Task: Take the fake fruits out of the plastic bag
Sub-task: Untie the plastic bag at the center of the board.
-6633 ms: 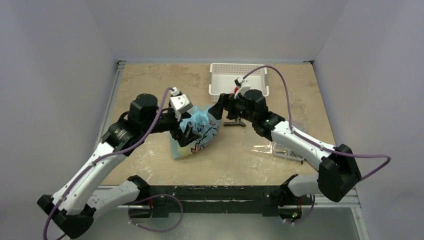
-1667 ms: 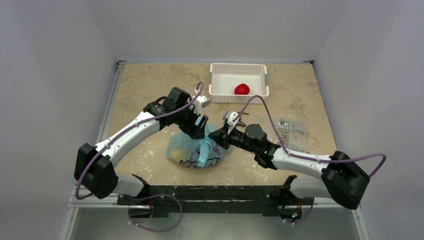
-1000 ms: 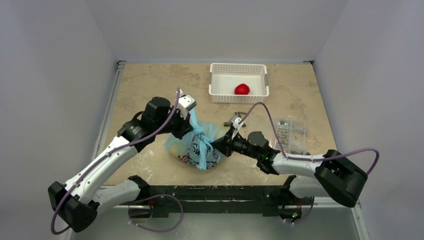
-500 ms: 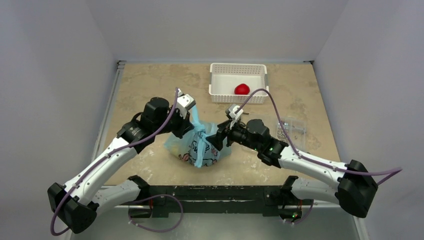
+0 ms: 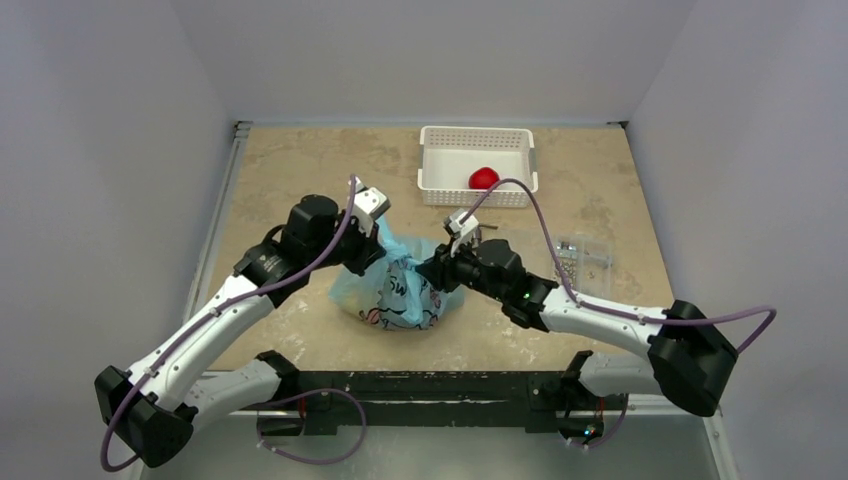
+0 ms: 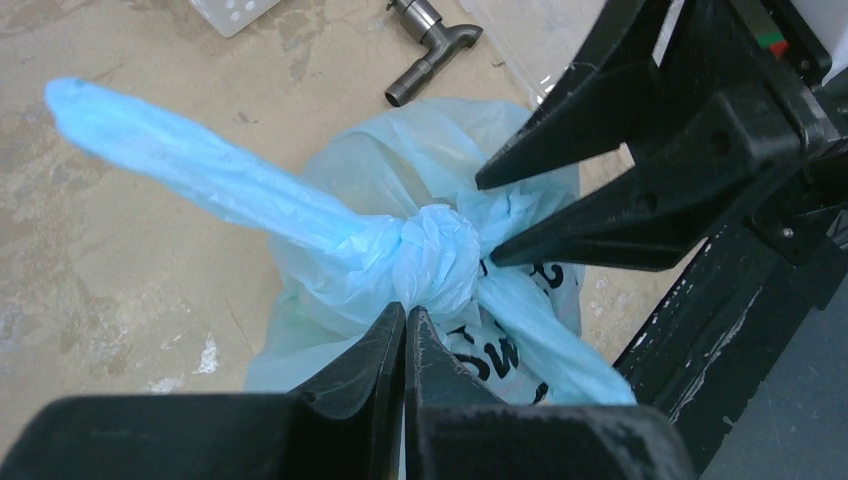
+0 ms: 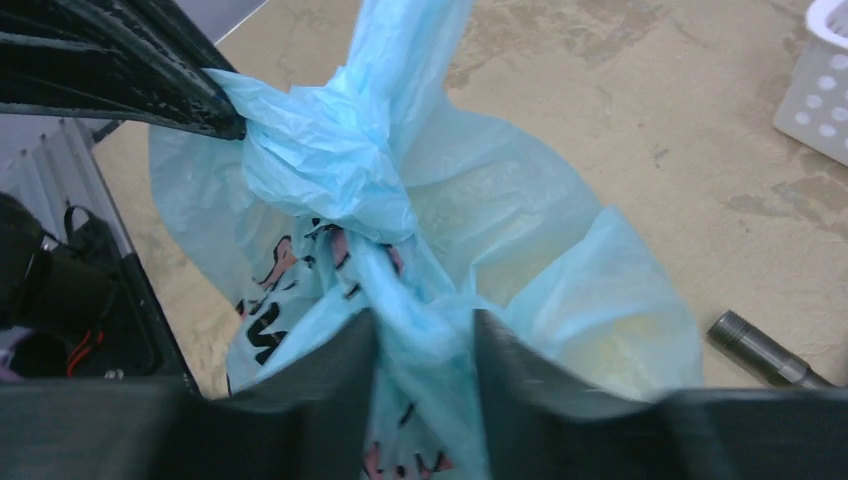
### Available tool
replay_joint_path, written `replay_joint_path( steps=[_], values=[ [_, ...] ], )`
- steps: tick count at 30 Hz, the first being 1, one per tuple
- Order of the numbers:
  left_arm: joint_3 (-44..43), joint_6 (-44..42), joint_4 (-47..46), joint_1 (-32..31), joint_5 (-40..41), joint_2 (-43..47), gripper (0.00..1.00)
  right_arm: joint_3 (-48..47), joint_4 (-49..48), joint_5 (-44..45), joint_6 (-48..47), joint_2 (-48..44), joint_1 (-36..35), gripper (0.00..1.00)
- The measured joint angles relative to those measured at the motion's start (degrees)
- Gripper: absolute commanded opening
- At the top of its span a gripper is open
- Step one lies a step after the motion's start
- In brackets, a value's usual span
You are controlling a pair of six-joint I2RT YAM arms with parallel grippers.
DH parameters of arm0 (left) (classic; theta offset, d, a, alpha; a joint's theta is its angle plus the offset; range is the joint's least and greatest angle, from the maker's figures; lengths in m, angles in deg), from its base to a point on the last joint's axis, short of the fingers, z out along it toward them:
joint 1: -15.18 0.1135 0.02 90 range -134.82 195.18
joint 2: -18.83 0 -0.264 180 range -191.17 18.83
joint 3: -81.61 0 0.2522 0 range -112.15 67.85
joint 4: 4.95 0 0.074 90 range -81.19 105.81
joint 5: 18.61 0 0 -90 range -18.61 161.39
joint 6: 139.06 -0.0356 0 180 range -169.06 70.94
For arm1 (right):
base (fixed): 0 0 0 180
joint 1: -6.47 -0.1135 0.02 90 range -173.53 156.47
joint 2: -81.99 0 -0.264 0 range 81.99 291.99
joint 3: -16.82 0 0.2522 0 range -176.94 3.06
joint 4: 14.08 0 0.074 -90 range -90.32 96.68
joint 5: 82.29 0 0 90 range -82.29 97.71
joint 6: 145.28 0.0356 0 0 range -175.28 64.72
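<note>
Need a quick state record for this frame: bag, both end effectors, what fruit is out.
bag: plastic bag resting on table, handles tied in a knot
left end effector: shut, pinching the bag at the knot
right end effector: open, fingers either side of a handle strand below the knot
fruit out: red apple in white basket
other: metal tap part on table beyond the bag

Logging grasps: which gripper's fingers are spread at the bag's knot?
The right gripper; its fingers straddle the bag's knot, while the left gripper's are pressed together.
</note>
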Motion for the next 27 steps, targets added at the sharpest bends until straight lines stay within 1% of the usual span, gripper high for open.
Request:
replay_joint_path(
  steps=[5,9,12,14,15,18,19,20,21,23,24,27],
  values=[
    [0.17,1.18,-0.15,-0.31,6.73,3.17,0.00,3.76,-3.89,7.37,10.71,-2.58,-0.04,0.00],
    [2.38,1.60,-1.57,-0.31,14.43,8.46,0.00,11.69,-7.63,15.28,18.78,-10.86,-0.02,0.00],
    [3.72,1.70,-2.03,-0.31,15.87,11.37,0.00,15.43,-10.36,17.38,20.85,-14.21,0.02,0.00],
    [3.76,1.88,-2.29,-0.31,15.72,11.87,0.00,14.88,-10.49,17.33,20.48,-13.31,0.02,0.00],
    [3.76,1.90,-2.51,-0.31,15.52,11.85,0.05,14.27,-10.43,17.00,19.98,-12.52,0.02,0.00],
    [3.76,1.66,-2.71,-0.31,14.58,11.37,0.30,12.33,-10.51,14.84,17.38,-9.92,0.02,0.00],
    [3.76,1.42,-2.82,-0.31,14.14,11.17,0.41,11.80,-10.62,13.64,16.31,-9.03,0.04,0.00],
    [3.76,1.36,-2.89,-0.31,13.75,11.04,0.59,11.37,-10.73,12.46,15.17,-8.17,0.09,0.00],
    [3.76,1.22,-2.93,-0.31,13.55,10.93,0.72,10.97,-10.80,10.95,13.99,-7.30,0.09,0.00],
    [3.74,0.74,-3.21,-0.31,13.25,10.51,0.86,10.27,-10.82,8.66,12.28,-6.03,0.09,0.00],
    [3.58,0.76,-3.26,-0.31,13.11,10.03,0.89,9.88,-10.91,7.21,11.54,-5.40,0.09,0.00],
    [1.84,0.22,-2.78,-0.31,11.85,6.80,0.91,9.18,-11.52,3.34,10.08,-4.07,0.09,0.00]
  ],
)
